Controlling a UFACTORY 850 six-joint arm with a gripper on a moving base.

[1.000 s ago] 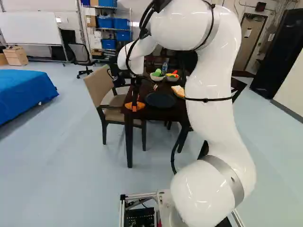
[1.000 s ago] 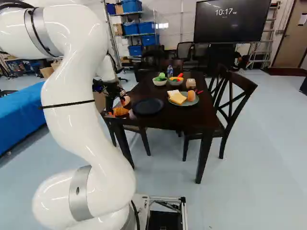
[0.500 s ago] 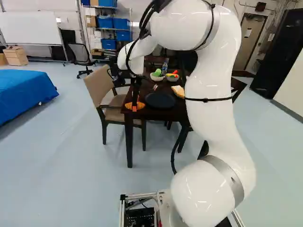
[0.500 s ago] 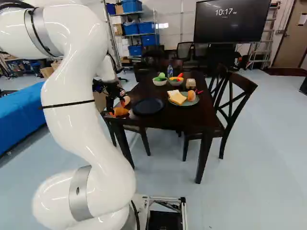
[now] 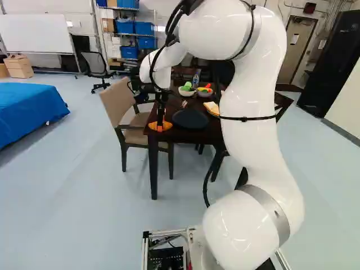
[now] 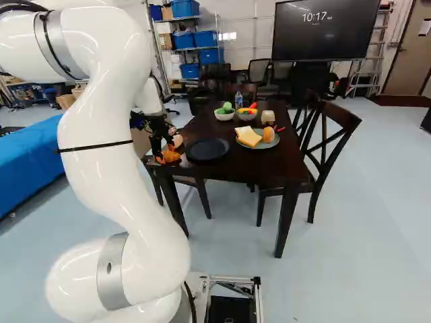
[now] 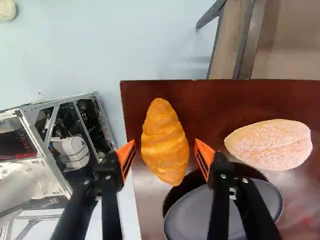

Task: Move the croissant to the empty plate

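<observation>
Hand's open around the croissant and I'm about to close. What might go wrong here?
The croissant lies near the table's corner, so an uneven squeeze might nudge it toward the edge. One finger of the hand lines up with that edge in the wrist view and might catch it if lowered further. The other finger overlaps the dark plate there, so it may bump the rim.

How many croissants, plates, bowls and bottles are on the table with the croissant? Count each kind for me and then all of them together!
Croissant: 1
Plates: 2 (the dark plate, the plate with food)
Bowls: 2 (the white bowl, the bowl next to it)
Bottle: 1
Total: 6
</observation>
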